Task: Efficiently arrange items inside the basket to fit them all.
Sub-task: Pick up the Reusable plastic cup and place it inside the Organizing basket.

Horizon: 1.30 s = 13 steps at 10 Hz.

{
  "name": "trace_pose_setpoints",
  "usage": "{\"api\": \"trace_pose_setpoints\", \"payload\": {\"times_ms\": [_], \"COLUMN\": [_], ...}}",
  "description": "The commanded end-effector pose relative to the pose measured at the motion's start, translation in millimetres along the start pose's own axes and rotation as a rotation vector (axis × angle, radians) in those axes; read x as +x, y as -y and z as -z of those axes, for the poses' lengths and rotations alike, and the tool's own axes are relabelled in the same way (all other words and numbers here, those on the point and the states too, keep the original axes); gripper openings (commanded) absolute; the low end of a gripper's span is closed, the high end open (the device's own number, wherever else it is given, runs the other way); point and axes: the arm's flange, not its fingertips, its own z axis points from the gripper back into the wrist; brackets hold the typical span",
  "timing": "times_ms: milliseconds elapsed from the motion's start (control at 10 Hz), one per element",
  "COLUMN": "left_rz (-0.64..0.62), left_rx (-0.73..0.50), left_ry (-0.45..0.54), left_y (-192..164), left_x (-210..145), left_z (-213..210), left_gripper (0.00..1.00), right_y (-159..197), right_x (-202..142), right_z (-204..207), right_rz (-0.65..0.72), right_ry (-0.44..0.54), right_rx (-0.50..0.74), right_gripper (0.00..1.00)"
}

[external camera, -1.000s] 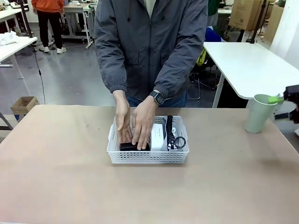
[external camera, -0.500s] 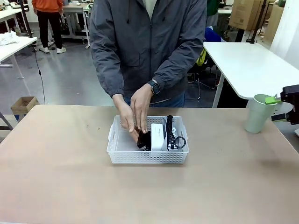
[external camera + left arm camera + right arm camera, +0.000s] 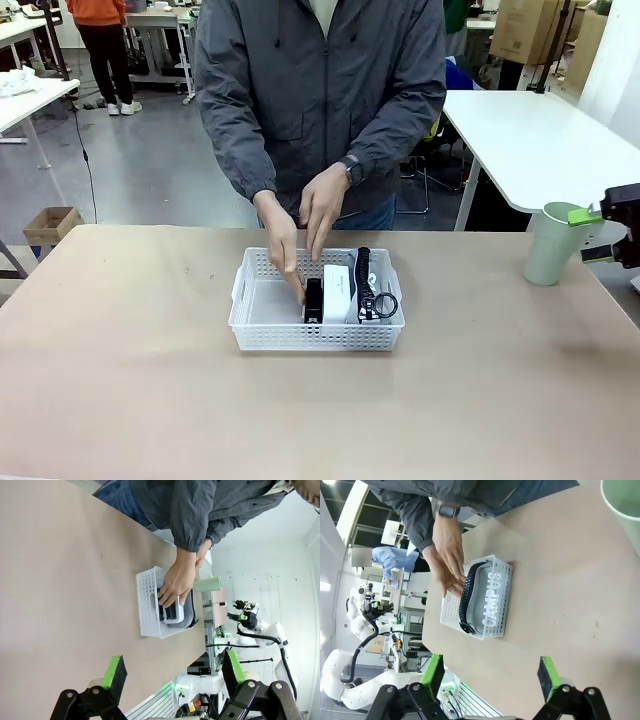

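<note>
Basket (image 3: 316, 335) on tan tabletop (image 3: 120, 380); white tables (image 3: 540, 140) behind.

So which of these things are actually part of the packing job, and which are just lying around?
Job: white basket, with black stapler, small white box and grey pouch inside it; pale-green cup standing outside it on the table.
Lying about: cardboard box on the floor; white table behind; cartons at the back.
</note>
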Motion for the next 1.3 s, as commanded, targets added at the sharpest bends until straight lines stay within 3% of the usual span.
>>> {"api": "trace_pose_setpoints", "payload": {"times_ms": [0,700,900,1200], "left_rz": [0.003,0.003,0.003,0.003], "left_rx": [-0.021,-0.021,-0.021,-0.021], "left_ry": [0.012,0.012,0.012,0.012], "left_y": [3.1,3.1,3.1,3.1], "left_x": [-0.2,-0.2,-0.2,-0.2], "left_z": [-0.2,-0.2,-0.2,-0.2], "left_gripper": [1.00,1.00,1.00,1.00], "right_y": [0.2,1.5,15.6,63.3], "right_x": [0.2,2.6,10.9,8.9], "right_z": [-2.2,1.7,-11.6,-44.7], "right_rz": [-0.005,0.013,0.017,-0.205], "right_ry": [-0.004,-0.007,0.061,0.064], "right_rx": [-0.003,0.008,0.027,0.016], "right_gripper": [1.00,1.00,1.00,1.00]}}
